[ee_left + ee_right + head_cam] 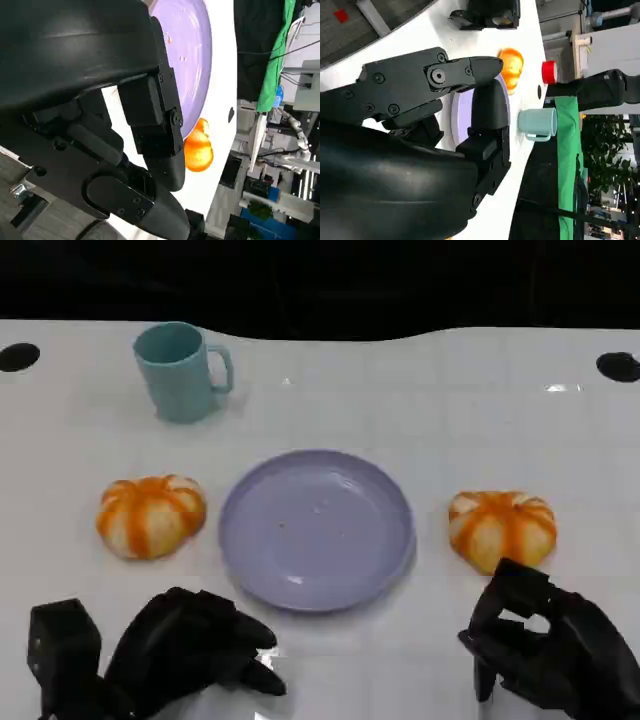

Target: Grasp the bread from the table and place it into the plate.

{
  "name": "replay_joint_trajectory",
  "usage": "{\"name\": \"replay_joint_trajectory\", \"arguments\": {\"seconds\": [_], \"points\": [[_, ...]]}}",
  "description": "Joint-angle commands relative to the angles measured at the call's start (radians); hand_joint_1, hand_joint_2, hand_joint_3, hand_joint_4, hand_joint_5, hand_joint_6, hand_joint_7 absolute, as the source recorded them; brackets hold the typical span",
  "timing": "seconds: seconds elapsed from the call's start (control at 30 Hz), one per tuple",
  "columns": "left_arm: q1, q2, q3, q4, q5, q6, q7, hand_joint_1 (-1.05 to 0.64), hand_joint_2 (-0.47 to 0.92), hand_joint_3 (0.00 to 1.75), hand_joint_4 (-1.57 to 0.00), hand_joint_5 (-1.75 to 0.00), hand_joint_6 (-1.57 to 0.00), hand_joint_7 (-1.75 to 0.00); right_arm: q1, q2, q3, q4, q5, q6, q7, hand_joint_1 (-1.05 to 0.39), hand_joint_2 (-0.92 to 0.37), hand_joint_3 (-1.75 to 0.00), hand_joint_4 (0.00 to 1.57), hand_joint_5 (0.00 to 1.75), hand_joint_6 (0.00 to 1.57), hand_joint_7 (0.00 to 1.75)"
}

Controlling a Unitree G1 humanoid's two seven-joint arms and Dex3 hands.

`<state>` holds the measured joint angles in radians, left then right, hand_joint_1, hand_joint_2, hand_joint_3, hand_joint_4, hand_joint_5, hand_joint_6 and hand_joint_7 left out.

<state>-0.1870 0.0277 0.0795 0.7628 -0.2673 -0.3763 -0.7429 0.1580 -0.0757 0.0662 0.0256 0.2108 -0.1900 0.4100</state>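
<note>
The purple plate [316, 528] sits mid-table with one bread roll [151, 515] at its 9 o'clock and another roll [502, 528] at 3 o'clock. The right hand [545, 645] hovers just beside that roll, fingers curled together, holding nothing. The left hand [190, 650] hovers curled at 7 o'clock, holding nothing. A teal mug [182, 371] stands at 11 o'clock.

Two orange-and-white striped bread rolls [151, 515] [502, 528] lie flanking the empty lilac plate [316, 528] on the table.

Teal mug [183, 371] upright at far left of white table [450, 400], handle right.
</note>
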Motion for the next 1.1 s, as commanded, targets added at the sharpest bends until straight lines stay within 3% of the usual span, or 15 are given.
{"name": "replay_joint_trajectory", "arguments": {"seconds": [0.03, 0.8, 0.97, 1.03, 1.1], "points": [[-0.012, 0.018, 0.005, -0.001, 0.0, 0.001, -0.004, -1.05, 0.76, 0.0, -1.57, -0.23, -1.57, -0.03, -0.009, -0.005, -0.011, 0.01, 0.0, -0.009, -0.004, -0.47, -0.92, -0.22, 0.84, 1.75, 0.63, 1.75], [-0.024, 0.015, 0.011, 0.026, -0.009, -0.015, -0.023, -1.05, 0.76, 0.0, -1.57, -0.22, -1.57, -0.02, -0.011, -0.004, -0.01, -0.002, 0.003, 0.015, -0.013, -0.47, -0.92, -0.21, 0.83, 1.75, 0.63, 1.75], [-0.027, 0.015, 0.012, 0.034, -0.002, -0.021, -0.018, -1.05, 0.76, 0.0, -1.57, -0.22, -1.57, -0.02, -0.029, -0.017, -0.011, -0.024, -0.007, 0.038, -0.019, -0.51, -0.92, -0.22, 0.78, 1.75, 0.56, 1.74], [-0.03, 0.015, 0.012, 0.041, -0.001, -0.029, -0.022, -1.05, 0.76, 0.0, -1.57, -0.22, -1.57, -0.02, -0.038, -0.026, -0.011, -0.028, -0.02, 0.029, -0.018, -0.49, -0.92, -0.22, 0.66, 1.75, 0.51, 1.5], [-0.032, 0.015, 0.013, 0.046, -0.004, -0.032, -0.028, -1.05, 0.76, 0.0, -1.57, -0.22, -1.57, -0.02, -0.049, -0.035, -0.012, -0.025, -0.037, 0.01, -0.017, -0.48, -0.92, -0.22, 0.62, 1.75, 0.5, 1.41]]}}
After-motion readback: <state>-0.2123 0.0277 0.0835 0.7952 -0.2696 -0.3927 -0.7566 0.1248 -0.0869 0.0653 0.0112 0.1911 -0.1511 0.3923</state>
